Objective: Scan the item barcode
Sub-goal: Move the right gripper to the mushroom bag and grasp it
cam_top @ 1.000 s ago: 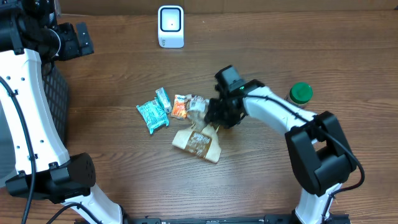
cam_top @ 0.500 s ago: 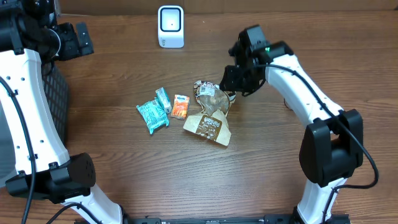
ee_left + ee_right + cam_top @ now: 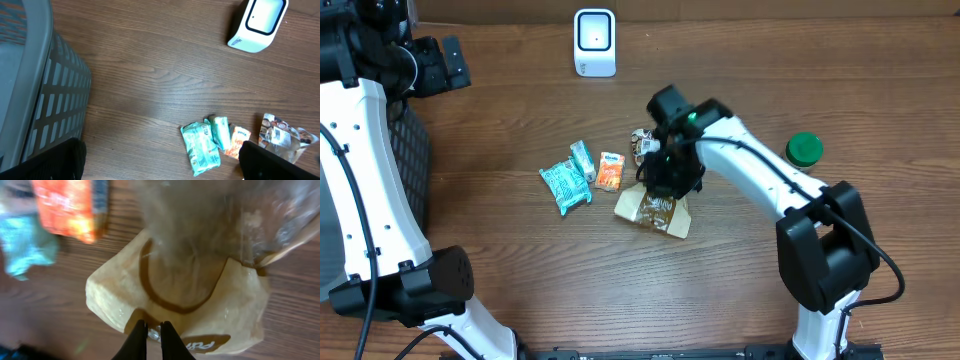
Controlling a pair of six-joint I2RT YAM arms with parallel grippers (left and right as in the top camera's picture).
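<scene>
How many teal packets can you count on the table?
2. The larger teal packet lies leftmost in the cluster; the smaller teal packet sits just up-right of it, beside the orange packet. The right arm could hide others.

A robot test room, set up like a shop checkout, is shown. Two white robot arms [image 3: 760, 180] are fixed at a wooden table [image 3: 520, 120]. A white barcode scanner [image 3: 594, 42], small snack packs [image 3: 565, 186] and a grey basket [image 3: 30, 100] are laid out there.
</scene>
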